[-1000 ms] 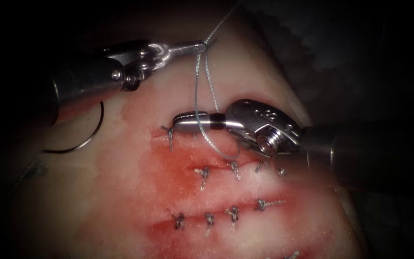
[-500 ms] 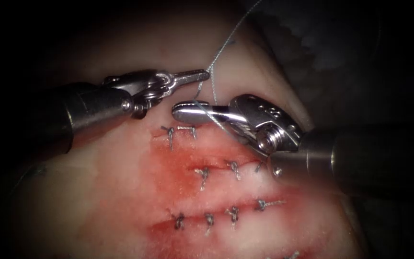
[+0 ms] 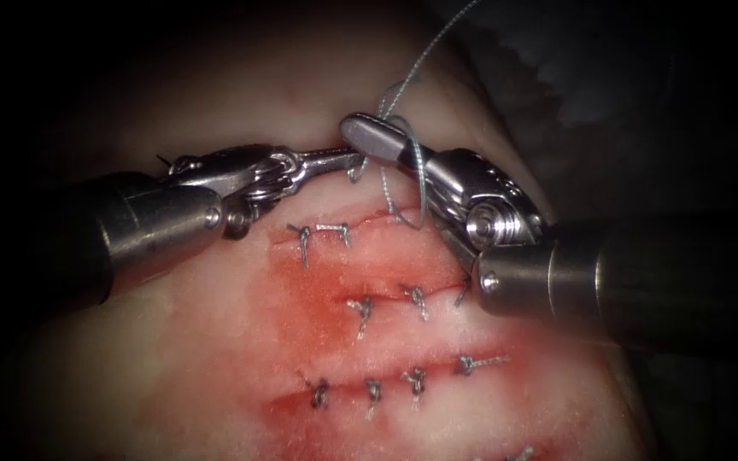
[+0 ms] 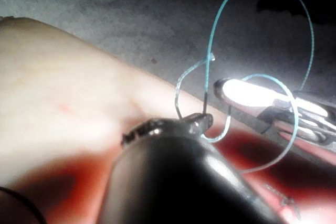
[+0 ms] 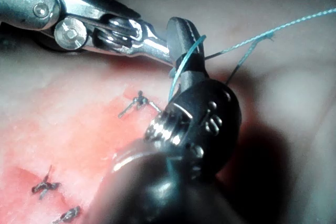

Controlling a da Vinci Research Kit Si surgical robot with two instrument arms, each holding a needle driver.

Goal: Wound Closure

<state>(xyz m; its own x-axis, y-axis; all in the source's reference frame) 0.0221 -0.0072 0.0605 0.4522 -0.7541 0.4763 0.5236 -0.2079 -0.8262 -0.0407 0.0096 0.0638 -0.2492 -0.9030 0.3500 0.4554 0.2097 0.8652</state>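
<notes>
My left tool (image 3: 350, 158) reaches in from the left, its jaws shut on the blue thread (image 3: 418, 171) just above the topmost cut (image 3: 369, 224). My right tool (image 3: 360, 132) lies across from the right with its jaws shut on nothing and a loop of thread wound round them; its tip sits just above the left tool's tip. The thread runs up and away from there and down to the tissue (image 3: 215, 341) at the cut's right end. A thin dark arc (image 4: 23, 205), probably the needle, lies free on the tissue beside the left shaft. Close up, the loop hangs round the right jaws (image 5: 181, 32).
Several knotted stitches (image 3: 360, 312) close three rows of cuts lower on the tissue, amid red fluid (image 3: 309, 299). Both thick shafts crowd the top cut from either side. Dark cloth (image 3: 608, 85) lies behind the tissue's far edge.
My left tool has come down with the thread, its shaft now over where the needle lay. My right tool's jaws have risen away from the cut, the loop still round them.
</notes>
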